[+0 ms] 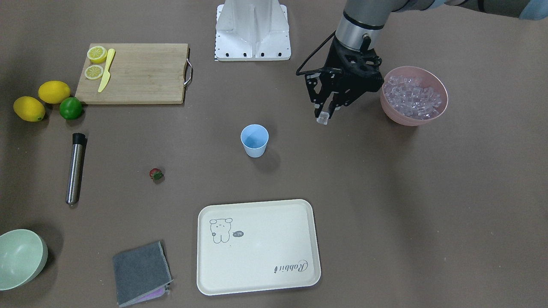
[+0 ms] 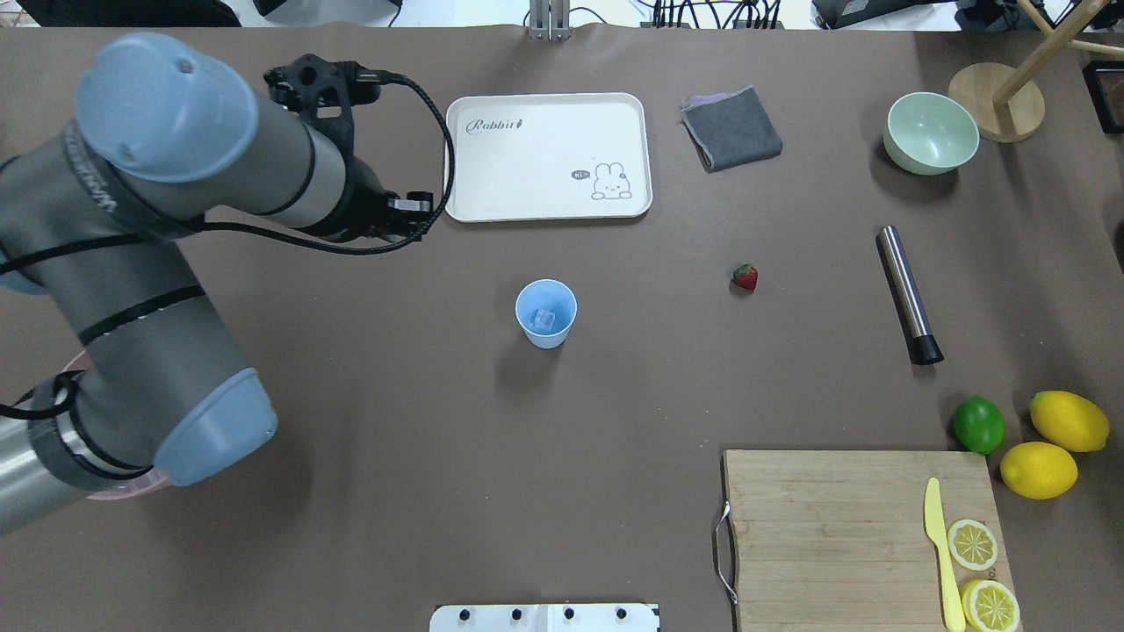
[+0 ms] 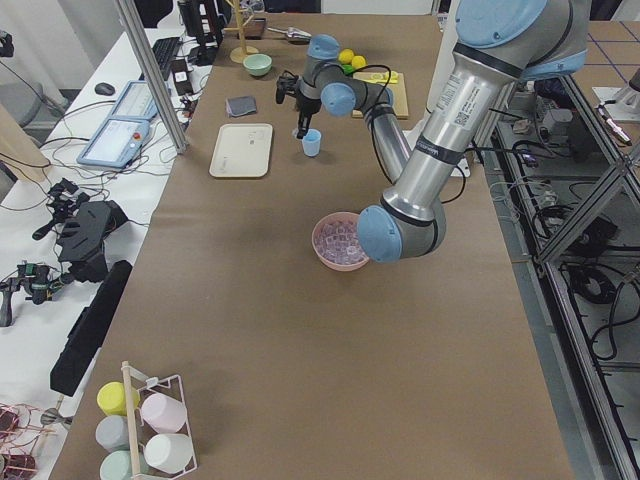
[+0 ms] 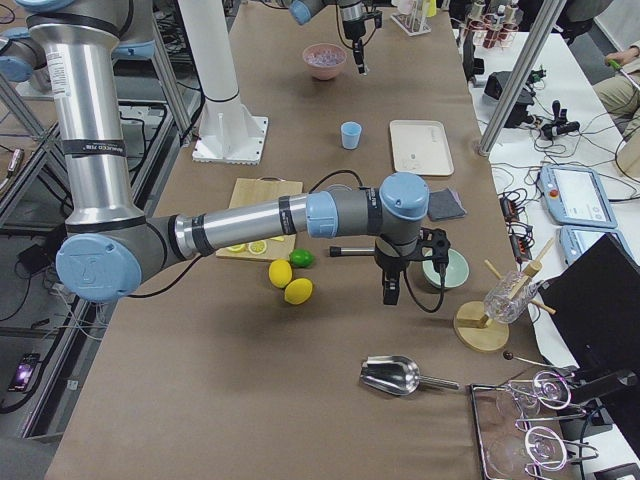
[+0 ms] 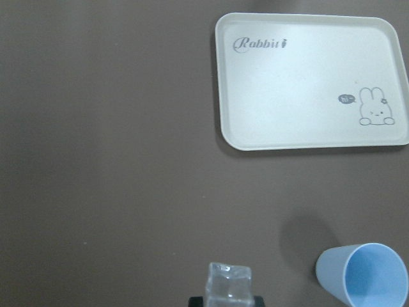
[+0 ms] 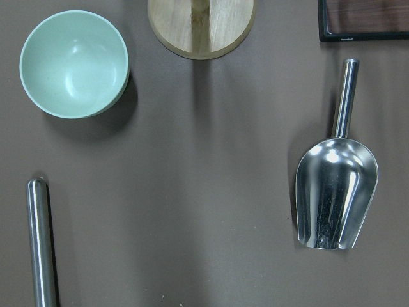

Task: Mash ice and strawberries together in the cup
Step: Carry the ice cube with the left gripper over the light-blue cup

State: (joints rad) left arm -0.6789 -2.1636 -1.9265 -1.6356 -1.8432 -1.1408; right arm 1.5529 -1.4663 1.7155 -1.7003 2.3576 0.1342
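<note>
Left tool (image 1: 324,114) clenched on one ice cube (image 5: 229,286), over bench (image 1: 385,192) between pink bowl (image 1: 396,114) and cup (image 1: 254,141). Cup upright, off right of cube in left wrist view; left arm (image 1: 361,25) nearer

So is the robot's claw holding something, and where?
The left claw pinches one ice cube by its opposite sides, between the fingertips. The right claw holds nothing.

Overhead, the left arm (image 2: 176,175) hides most of the pink bowl (image 2: 132,485), well left of the cup (image 2: 545,313); the right gripper (image 4: 389,297), far from the cup, is out of view
</note>
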